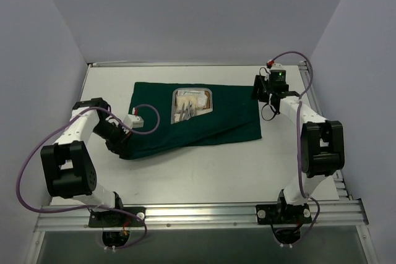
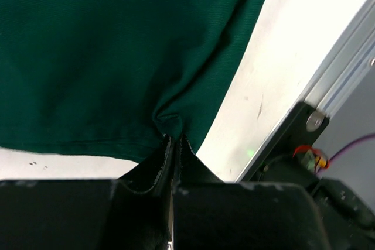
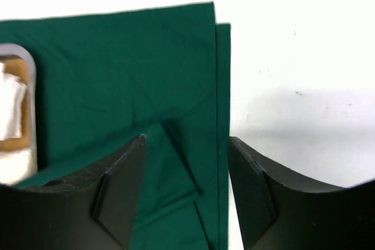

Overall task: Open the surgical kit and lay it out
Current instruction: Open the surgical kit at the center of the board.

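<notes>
Tabletop (image 1: 204,174) holds green drape (image 1: 232,122), left claw (image 2: 175,140) pinching it.

The rectangular steel tray (image 1: 214,104), by the far edge of the dark green cloth drape (image 1: 235,119): contents too small to tell apart from above; cut off at left in the right wrist view. Pinched drape fold hidden inside the left gripper (image 2: 176,140).

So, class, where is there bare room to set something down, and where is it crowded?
Bare: the table between cloth and front rail. Crowded: the tray; the cloth's edges at the left gripper and right gripper.
</notes>
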{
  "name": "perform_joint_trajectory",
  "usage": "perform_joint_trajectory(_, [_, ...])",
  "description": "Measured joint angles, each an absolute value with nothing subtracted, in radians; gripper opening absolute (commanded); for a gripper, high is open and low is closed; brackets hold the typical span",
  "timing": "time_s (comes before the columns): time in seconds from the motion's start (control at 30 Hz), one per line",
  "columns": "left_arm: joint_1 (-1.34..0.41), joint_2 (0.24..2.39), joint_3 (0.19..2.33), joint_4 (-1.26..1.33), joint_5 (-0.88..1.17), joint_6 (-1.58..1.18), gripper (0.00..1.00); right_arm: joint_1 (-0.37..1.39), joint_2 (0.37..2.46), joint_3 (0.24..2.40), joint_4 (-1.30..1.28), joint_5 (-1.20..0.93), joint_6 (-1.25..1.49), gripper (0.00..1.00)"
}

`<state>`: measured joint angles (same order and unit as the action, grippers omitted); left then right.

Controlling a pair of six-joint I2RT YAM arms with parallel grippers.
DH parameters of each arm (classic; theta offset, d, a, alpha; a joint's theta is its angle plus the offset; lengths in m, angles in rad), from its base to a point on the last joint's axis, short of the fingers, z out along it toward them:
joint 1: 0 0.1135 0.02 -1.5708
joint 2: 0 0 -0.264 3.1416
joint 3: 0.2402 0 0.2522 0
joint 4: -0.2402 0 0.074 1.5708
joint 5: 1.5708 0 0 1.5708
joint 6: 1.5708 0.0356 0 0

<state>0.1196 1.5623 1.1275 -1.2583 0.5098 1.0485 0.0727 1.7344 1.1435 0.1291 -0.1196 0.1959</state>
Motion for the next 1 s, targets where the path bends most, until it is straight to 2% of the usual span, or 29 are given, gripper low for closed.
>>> perform_joint_trajectory(0.3, [0.120,1.491,1.049,-1.301,0.365,1.202,0.02,0.091,1.655,1.120,0.105,-0.093,0.270,0.55])
perform_joint_trajectory(0.57, [0.120,1.476,1.026,-1.309,0.336,1.221,0.02,0.213,1.596,0.885,0.091,-0.085,0.369,0.54])
perform_joint_trajectory(0.83, [0.120,1.476,1.019,-1.309,0.337,1.226,0.02,0.215,1.582,0.794,0.125,-0.089,0.445,0.53])
perform_joint_trajectory(1.0, [0.120,1.488,1.014,-1.309,0.336,1.226,0.02,0.215,1.602,0.783,0.163,-0.086,0.453,0.45])
